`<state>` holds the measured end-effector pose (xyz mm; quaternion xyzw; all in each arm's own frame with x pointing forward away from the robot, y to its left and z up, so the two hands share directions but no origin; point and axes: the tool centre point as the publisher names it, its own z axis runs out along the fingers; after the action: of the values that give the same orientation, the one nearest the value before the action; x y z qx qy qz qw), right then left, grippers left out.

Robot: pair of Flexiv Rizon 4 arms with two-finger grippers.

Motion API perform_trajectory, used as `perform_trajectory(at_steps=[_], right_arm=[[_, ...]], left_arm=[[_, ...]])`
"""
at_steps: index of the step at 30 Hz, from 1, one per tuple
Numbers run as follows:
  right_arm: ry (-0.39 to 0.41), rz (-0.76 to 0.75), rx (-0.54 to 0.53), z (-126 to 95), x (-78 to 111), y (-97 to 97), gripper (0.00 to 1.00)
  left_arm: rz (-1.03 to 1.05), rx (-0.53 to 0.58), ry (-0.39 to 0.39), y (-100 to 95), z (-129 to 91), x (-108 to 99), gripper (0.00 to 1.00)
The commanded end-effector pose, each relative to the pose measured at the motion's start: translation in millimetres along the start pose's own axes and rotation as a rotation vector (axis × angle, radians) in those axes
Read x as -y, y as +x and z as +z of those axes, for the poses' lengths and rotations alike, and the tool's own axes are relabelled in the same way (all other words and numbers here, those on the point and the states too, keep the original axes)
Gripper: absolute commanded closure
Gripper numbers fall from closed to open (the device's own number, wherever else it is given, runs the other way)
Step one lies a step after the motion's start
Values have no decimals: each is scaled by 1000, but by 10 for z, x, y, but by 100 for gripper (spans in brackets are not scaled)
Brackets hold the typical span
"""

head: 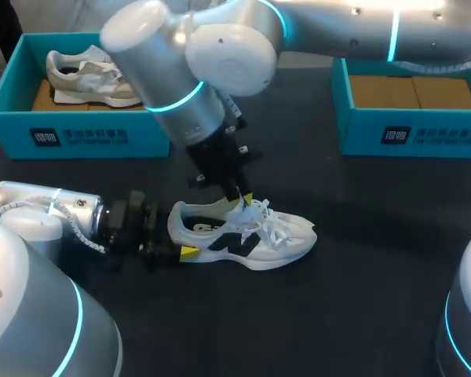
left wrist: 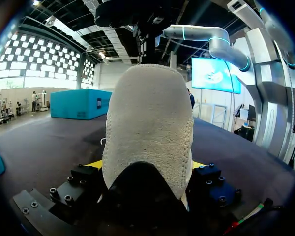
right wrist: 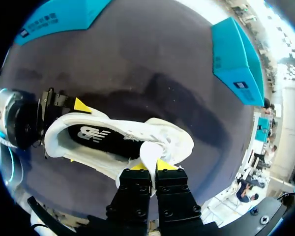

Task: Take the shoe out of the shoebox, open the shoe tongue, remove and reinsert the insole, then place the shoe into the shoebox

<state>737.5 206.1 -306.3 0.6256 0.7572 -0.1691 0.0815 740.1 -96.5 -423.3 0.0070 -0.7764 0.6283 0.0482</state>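
A white sneaker [head: 251, 239] with dark side marks lies on the dark table, toe pointing right. My left gripper [head: 180, 233] grips its heel from both sides. In the left wrist view the heel [left wrist: 147, 128] fills the space between the yellow tips of that gripper [left wrist: 146, 167]. My right gripper [head: 243, 200] comes down from above and is shut on the shoe tongue [right wrist: 150, 152], its yellow tips [right wrist: 151, 166] pinched together on it. The dark insole [right wrist: 101, 137] shows inside the shoe opening.
A teal shoebox [head: 8, 118] at the back left holds another pale sneaker [head: 86, 78]. A second teal box [head: 408, 133] at the back right shows brown cardboard inside. My right arm crosses over the table's middle.
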Motion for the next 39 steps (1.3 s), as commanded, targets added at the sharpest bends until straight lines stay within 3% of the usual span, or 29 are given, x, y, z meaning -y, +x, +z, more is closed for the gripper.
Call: perform_trajectory(at_steps=[1, 6, 15, 25, 39], right_arm=[[-12, -110, -201, 67, 17, -181, 100], [-25, -206, -313, 80, 47, -300, 100], [11, -316, -419, 145, 109, -464, 100], [27, -366, -518, 267, 118, -604, 100], [-21, -388, -657, 461, 142, -870, 100]], left_arm=[[0, 3, 0, 20, 43, -47, 100], [0, 3, 0, 20, 43, -47, 100], [0, 3, 0, 20, 43, -47, 100], [0, 3, 0, 20, 43, -47, 100], [0, 3, 0, 20, 43, -47, 100]])
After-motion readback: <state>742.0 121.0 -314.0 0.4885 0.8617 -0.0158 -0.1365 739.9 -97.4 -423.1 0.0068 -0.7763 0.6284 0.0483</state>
